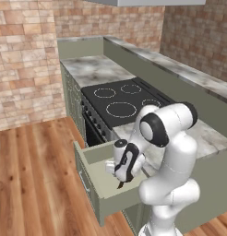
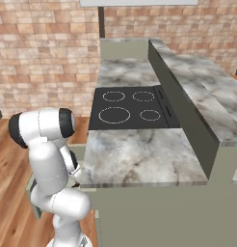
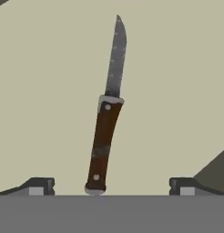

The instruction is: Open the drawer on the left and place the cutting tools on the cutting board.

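So the drawer (image 1: pixel 99 184) is pulled out, sticking toward 7 o'clock in the left base view, and the arm is reaching down into it. The jaws are spread wide with nothing in them; in the hand view the gripper (image 3: pixel 111 186) hovers right over the knife (image 3: pixel 106 118), one tip at 8 o'clock of the handle butt, the other at 4 o'clock, both apart from it.

The knife lies flat on the drawer floor, brown handle toward 6 o'clock, blade pointing to 12 with a slight lean toward 1.

What I think could go wrong: the knife is thin and flat against the floor, so the tips may scrape the bottom or just pinch air above it. Only the butt end sits between the jaws, so a grab there would probably let the blade droop and swing. It could also snag on the drawer wall coming up.

Count: one knife, one open drawer, one stove (image 1: pixel 122 103) with four burner rings, at 12 o'clock of the drawer. I can't spot a purple tool or a cutting board from here. The table (image 2: pixel 139 154) top beside the stove looks like plain marble.
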